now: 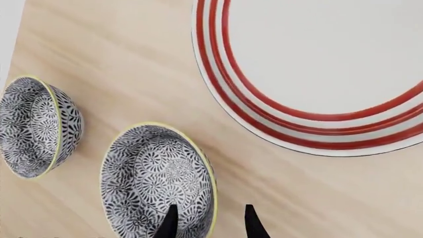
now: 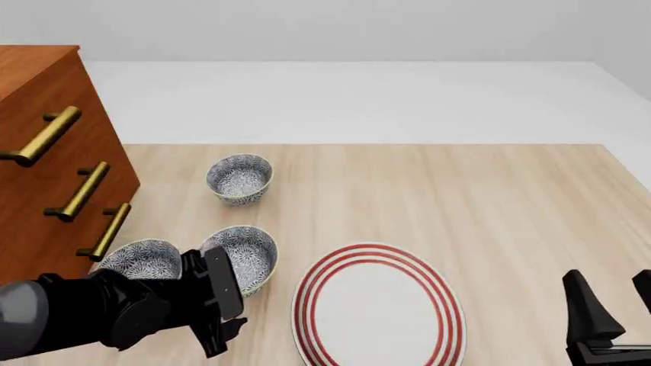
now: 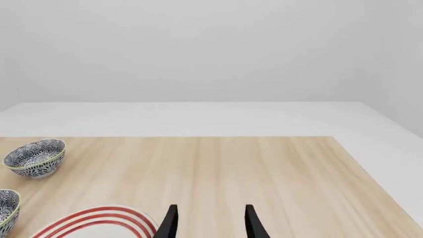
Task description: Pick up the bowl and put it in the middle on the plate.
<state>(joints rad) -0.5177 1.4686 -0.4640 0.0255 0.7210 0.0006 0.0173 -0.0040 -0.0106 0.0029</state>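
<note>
Three small round blue-and-white floral ceramic bowls on the pale wooden table (image 2: 489,198), one large flat white plate with red rings (image 2: 379,309) near the front edge, bare in its middle. Target bowl (image 2: 244,255) just left of the plate, apart from it, with a second bowl (image 2: 142,259) close beside it toward the brown wooden drawer chest with brass handles (image 2: 51,168), and the third bowl (image 2: 240,177) well behind. Left gripper (image 1: 208,223) low over the target bowl, spread open, one fingertip (image 1: 169,223) inside the rim and the other just outside, straddling the wall on the plate side; nothing pinched yet. Risks, as a judgement: closing on the thin, sloped wall too shallow and letting the bowl slip or tip on the lift; nudging the neighbouring bowl, given how close the pair sit; swinging across too low and clipping the plate's rim, or releasing off-centre. Left arm reaching in low from the front-left, wrist angled down and across toward the plate. Right gripper (image 3: 208,223) parked at the front-right, fingers apart and holding nothing, level, pointing down the table.
</note>
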